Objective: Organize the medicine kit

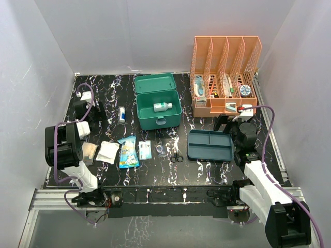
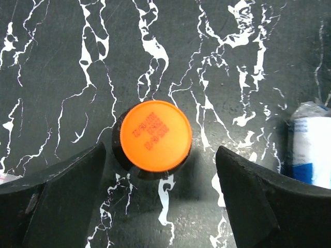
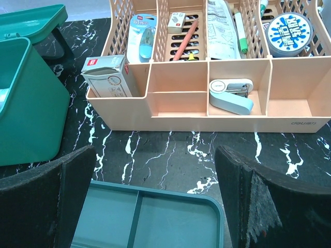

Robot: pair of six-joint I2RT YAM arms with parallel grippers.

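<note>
Only the left wrist view shows a dark container with a round orange cap. It stands on the black marbled tabletop between the widely spread fingers of the left gripper, and neither finger touches it. From above it is hidden beneath that gripper, near the left edge.

The right gripper is likewise spread wide with nothing held, and the blue-grey tray is seen between its fingers. Its view reveals a pale blue stapler in a front compartment of the orange rack.

The inside of the medicine kit is seen best from above, where a white bottle lies in it. The kit is placed near the middle of the far edge. It is teal-green and round-cornered, with the lid thrown back and the latch at the front.
</note>
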